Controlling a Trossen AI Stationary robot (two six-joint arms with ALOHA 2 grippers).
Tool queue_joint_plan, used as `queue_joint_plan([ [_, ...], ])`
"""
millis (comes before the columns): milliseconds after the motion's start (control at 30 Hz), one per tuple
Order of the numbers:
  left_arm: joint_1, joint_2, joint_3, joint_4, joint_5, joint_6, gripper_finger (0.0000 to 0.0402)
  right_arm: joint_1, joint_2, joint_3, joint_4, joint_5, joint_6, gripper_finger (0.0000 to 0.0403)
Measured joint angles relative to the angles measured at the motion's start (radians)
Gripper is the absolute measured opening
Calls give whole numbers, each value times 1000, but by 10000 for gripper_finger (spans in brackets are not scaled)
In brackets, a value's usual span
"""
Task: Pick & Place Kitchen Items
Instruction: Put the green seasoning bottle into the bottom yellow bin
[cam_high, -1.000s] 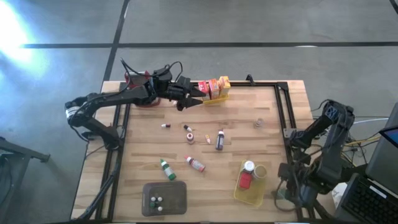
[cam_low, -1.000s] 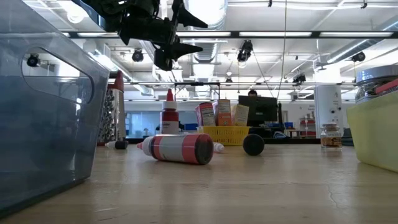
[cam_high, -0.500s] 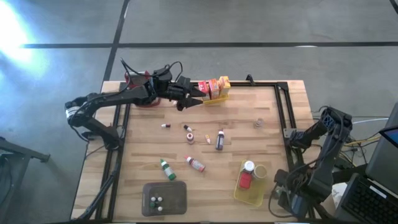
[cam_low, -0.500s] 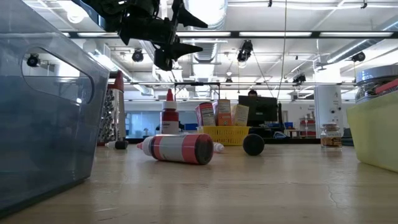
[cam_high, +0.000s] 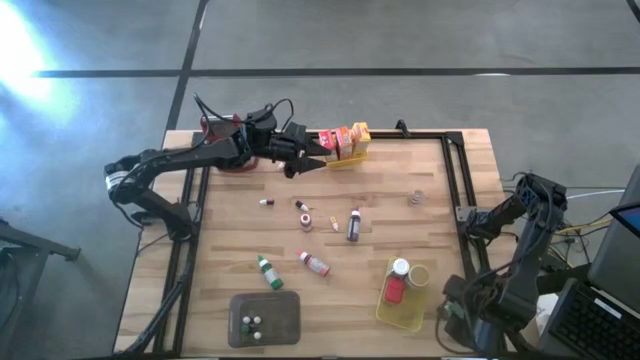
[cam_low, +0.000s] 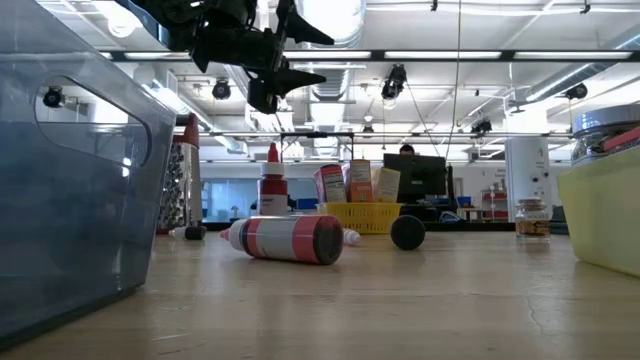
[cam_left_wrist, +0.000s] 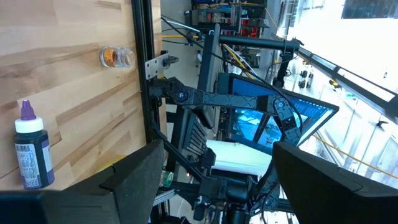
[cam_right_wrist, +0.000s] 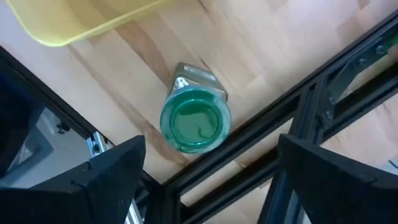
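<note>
Small bottles (cam_high: 353, 224) and a little jar (cam_high: 415, 198) are scattered on the wooden table; a red-and-white bottle (cam_low: 285, 238) lies on its side. Boxes (cam_high: 345, 140) stand in the far yellow basket. My left gripper (cam_high: 315, 158) hangs open above the table beside that basket, nothing between its fingers (cam_left_wrist: 134, 180). My right gripper (cam_right_wrist: 217, 180) points down, open, at the table's near right corner (cam_high: 455, 305). Below it a green-lidded jar (cam_right_wrist: 194, 121) stands upright on the wood beside the near yellow basket (cam_right_wrist: 81, 25).
A grey tray (cam_high: 265, 317) with tiny bottles sits at the near edge. The near yellow basket (cam_high: 405, 290) holds a red item and jars. A black frame rail (cam_right_wrist: 261, 137) runs close to the green-lidded jar. A grater (cam_low: 180, 180) stands at the far left.
My right arm has moved toward the table's near edge and sunk a little at the near right corner. The left arm and the items on the table have stayed where they were.
</note>
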Motion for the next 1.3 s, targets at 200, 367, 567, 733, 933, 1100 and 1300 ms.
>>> queue_joint_plan([
  [200, 0, 0, 0, 0, 0, 0, 305, 7, 0, -40, 49, 45, 42, 346],
  [367, 0, 0, 0, 0, 0, 0, 305, 6, 0, -101, 121, 48, 51, 331],
  [567, 0, 0, 0, 0, 0, 0, 305, 7, 0, -181, 226, 45, 68, 315],
  [733, 0, 0, 0, 0, 0, 0, 305, 7, 0, -210, 255, 38, 78, 297],
  [933, 0, 0, 0, 0, 0, 0, 305, 7, 0, -209, 257, 14, 98, 266],
  [1100, 0, 0, 0, 0, 0, 0, 305, 6, 0, -197, 251, 19, 96, 233],
  [1300, 0, 0, 0, 0, 0, 0, 305, 6, 0, -197, 250, 22, 78, 201],
])
